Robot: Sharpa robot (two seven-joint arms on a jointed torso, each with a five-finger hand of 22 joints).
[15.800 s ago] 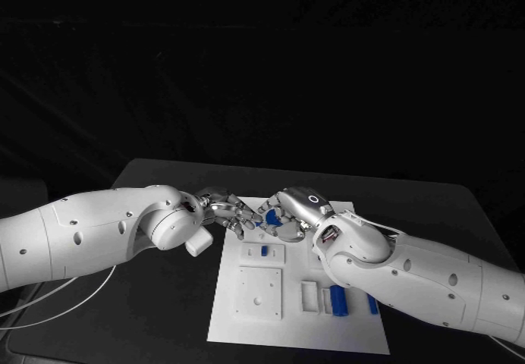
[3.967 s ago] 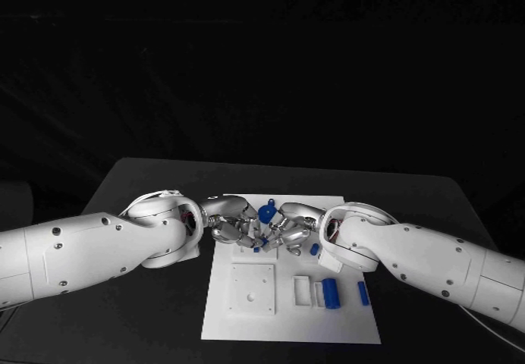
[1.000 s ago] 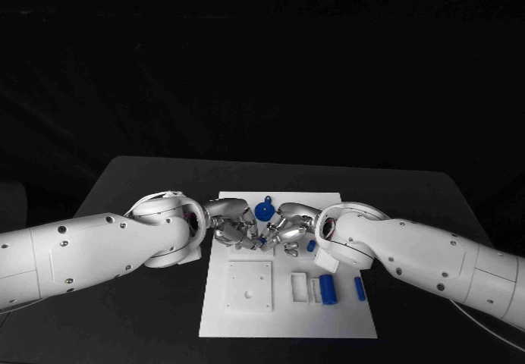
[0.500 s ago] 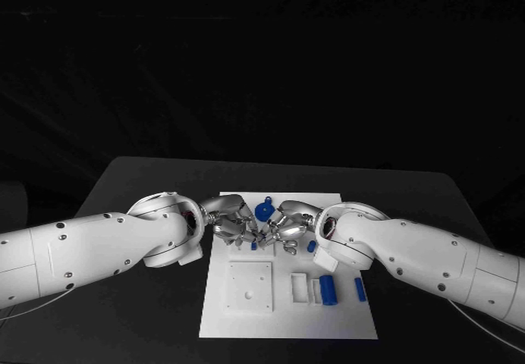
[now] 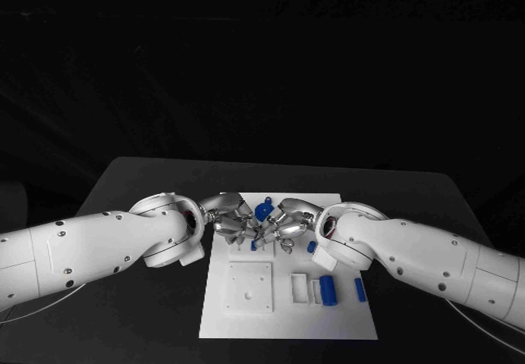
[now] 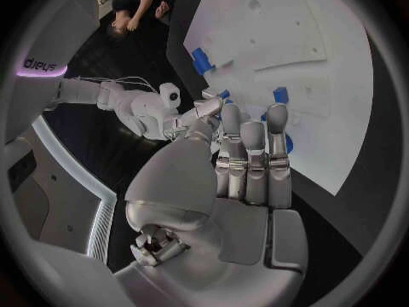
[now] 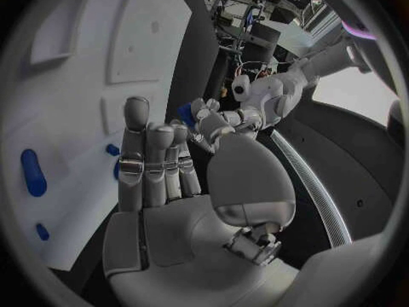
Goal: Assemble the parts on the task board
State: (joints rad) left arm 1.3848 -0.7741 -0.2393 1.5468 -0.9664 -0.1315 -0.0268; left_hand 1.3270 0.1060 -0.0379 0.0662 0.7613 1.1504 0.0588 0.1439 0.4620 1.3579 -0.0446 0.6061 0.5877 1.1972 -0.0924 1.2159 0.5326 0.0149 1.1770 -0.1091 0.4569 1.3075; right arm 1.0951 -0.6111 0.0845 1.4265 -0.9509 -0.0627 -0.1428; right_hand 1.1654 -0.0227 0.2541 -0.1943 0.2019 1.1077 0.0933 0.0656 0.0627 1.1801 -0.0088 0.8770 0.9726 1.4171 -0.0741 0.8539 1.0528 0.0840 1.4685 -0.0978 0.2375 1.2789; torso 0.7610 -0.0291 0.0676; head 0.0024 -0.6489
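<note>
Hands meet over the far half of the board (image 5: 287,318) on the dark surface (image 5: 143,182). Left hand (image 5: 232,224) and right hand (image 5: 282,221) close together, fingertips near or touching around a blue part (image 5: 264,209) raised between them; which hand actually holds it, cannot tell. 2 more blue parts (image 5: 327,290) lie on the board's near right side, beside white blocks. Parts look small, light, stiff plastic, likely slippery against metal fingers; best pinched at the sides, fingertips only, low force.
</note>
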